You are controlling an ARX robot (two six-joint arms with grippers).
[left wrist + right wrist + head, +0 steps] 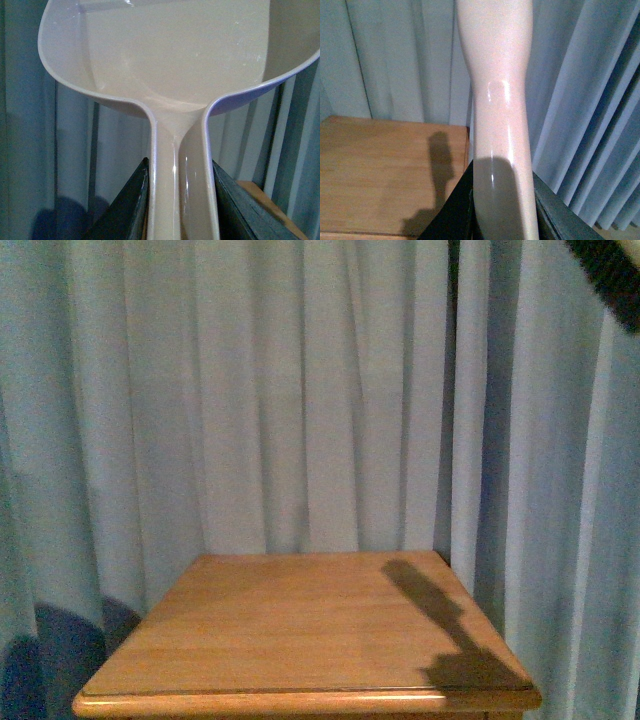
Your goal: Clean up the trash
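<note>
The trash shows in no view, so I can't tell where it lies relative to either gripper. Left gripper (180, 172) is clamped on the stem of a white dustpan (175, 60). Right gripper (502, 195) is clamped on a cream handle (495, 75), near the right edge of the wooden table (290, 630). Pale curtain (300, 390) hangs behind. Dark bristles (612, 275) show far upper right.

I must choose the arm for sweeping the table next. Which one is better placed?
Probably right: the right gripper holds a handle with much of the table in its view. The left gripper, holding the dustpan, sees mostly curtain.
</note>
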